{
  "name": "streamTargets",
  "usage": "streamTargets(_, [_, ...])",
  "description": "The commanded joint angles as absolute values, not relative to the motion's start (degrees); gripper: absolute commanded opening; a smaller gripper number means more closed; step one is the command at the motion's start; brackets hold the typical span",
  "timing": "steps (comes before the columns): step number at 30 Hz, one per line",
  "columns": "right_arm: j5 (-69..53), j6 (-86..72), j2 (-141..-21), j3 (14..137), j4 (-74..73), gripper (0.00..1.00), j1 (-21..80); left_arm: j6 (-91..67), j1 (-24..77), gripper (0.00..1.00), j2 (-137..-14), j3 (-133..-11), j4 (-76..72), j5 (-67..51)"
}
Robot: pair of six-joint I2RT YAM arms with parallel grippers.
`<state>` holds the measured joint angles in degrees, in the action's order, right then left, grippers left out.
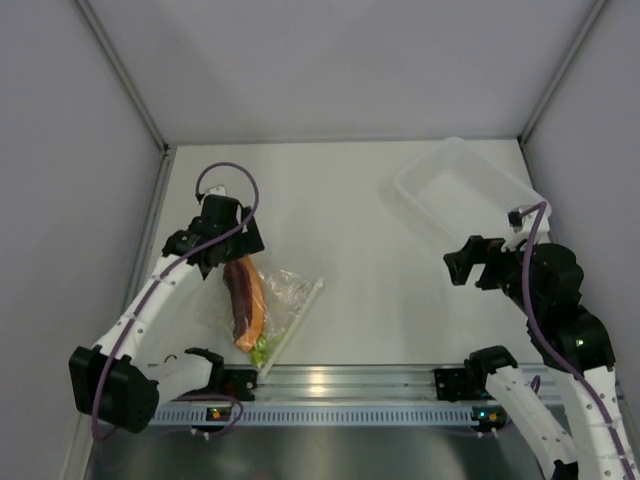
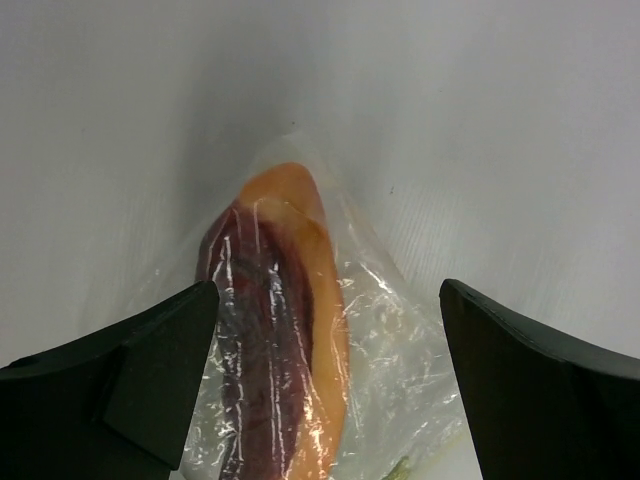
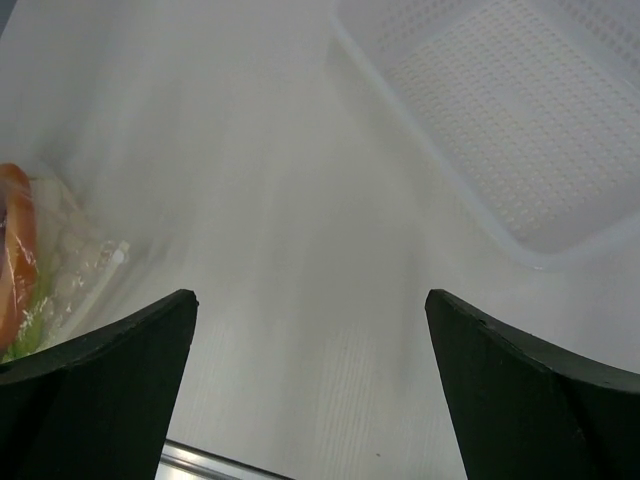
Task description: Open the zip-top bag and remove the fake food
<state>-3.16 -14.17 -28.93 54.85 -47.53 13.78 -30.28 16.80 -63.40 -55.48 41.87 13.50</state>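
Observation:
The clear zip-top bag (image 1: 287, 296) lies flat at the table's front left, its zip strip along the right edge. Inside it are the orange and dark-red wedge (image 1: 245, 302) and the pale green stalk (image 1: 262, 350), which peeks out at the near end. My left gripper (image 1: 226, 252) hangs open over the wedge's far end. In the left wrist view the wedge (image 2: 285, 330) under crinkly plastic (image 2: 405, 340) lies between the open fingers of that gripper (image 2: 328, 292). My right gripper (image 1: 463, 266) is open and empty, well right of the bag, and shows in its own wrist view (image 3: 310, 296).
A rigid translucent tray (image 1: 420, 200) stands at the back right, behind the right gripper; its rim (image 3: 500, 245) shows in the right wrist view. A metal rail (image 1: 340, 382) runs along the table's near edge. Grey walls close the left, back and right.

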Motion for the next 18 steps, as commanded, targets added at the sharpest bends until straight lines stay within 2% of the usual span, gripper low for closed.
streamTargets(1, [-5.62,-14.33,-28.3,54.23,-45.61,0.99,14.41,-34.36,22.13,0.98,-65.91,-61.95,40.51,16.94])
streamTargets(4, [-6.32,-14.06,-28.13,53.79,-45.62,0.99,14.41,-32.36,30.56,0.98,-71.62,-67.05,41.75,22.49])
streamTargets(7, [-6.85,-13.8,-28.12,53.7,-45.7,0.99,14.41,-25.6,36.64,0.98,-77.15,-69.95,41.75,20.05])
streamTargets(9, [-7.38,-13.8,-28.12,53.7,-45.44,1.0,14.41,-18.48,37.18,0.98,-78.39,-71.45,41.75,12.24])
streamTargets(13, [-8.87,-13.89,-28.21,53.35,-44.74,0.99,14.33,-8.2,37.09,0.98,-79.01,-72.69,42.45,5.38])
streamTargets(14, [-9.66,-13.97,-28.3,53.44,-44.65,0.99,14.33,-6.35,37.18,0.98,-78.67,-72.42,42.45,2.75])
streamTargets(15, [-9.93,-13.97,-28.3,53.35,-44.65,0.99,14.41,-4.24,37.18,0.98,-78.05,-70.94,42.54,-4.67])
streamTargets(18, [-10.98,-14.06,-28.13,53.44,-44.56,0.99,14.41,4.64,37.35,0.98,-75.59,-68.12,42.89,-10.45])
